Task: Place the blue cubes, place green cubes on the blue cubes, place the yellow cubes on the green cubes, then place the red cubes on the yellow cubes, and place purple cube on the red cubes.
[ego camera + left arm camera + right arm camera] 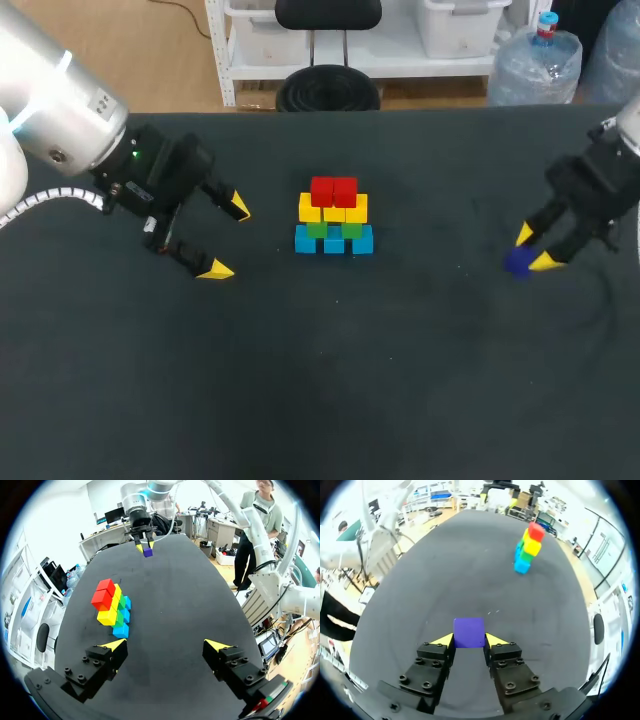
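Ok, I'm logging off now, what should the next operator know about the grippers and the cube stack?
Left gripper: open, empty, left of the stack.
Right gripper: shut on the purple cube, far right of the stack.
Done: blue cubes, green cubes, yellow cubes, red cubes layered upward.
Left: purple cube onto the red cubes.

Bare table (440, 330) runs from the right gripper (534, 249), pinching the purple cube (517, 261), over to the cube stack (334, 217). The left gripper (226, 238), fingers spread, stands near the stack's left side; stack top uncovered.
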You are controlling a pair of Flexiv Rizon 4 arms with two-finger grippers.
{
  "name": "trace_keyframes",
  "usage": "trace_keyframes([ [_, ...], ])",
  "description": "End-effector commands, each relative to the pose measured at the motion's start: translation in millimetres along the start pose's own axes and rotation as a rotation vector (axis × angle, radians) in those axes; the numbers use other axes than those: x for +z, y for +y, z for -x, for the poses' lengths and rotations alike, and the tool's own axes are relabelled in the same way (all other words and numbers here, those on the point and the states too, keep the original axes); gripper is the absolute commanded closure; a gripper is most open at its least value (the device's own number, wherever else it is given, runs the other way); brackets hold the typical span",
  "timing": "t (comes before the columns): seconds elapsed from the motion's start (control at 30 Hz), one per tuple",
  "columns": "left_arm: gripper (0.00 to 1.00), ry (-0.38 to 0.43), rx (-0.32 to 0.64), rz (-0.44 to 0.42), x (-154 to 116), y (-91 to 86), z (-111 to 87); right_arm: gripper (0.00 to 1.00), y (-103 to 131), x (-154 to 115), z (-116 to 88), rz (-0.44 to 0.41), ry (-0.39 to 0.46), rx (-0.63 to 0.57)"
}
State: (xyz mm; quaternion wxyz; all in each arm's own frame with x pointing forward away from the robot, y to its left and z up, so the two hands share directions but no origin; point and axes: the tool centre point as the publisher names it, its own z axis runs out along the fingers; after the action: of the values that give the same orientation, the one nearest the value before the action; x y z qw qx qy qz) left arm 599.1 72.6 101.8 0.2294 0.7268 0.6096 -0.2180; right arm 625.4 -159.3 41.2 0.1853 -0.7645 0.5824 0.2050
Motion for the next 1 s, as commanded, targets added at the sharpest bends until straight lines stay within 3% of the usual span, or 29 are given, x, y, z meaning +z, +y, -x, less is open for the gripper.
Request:
trace_keyframes([
  [0.03,0.00,0.001,0.001,0.000,0,0.0,-0.3,1.00,-3,-7,21,-0.041,0.031,0.028],
  [0.3,0.00,0.001,0.001,0.000,0,0.0,-0.3,1.00,-26,-11,52,-0.111,0.061,0.128],
  [0.6,0.00,0.001,0.001,0.000,0,0.0,-0.3,1.00,-52,-17,87,-0.187,0.029,0.247],
  [1.0,0.00,0.001,0.001,0.000,0,0.0,-0.3,1.00,-70,-14,135,-0.222,-0.026,0.280],
])
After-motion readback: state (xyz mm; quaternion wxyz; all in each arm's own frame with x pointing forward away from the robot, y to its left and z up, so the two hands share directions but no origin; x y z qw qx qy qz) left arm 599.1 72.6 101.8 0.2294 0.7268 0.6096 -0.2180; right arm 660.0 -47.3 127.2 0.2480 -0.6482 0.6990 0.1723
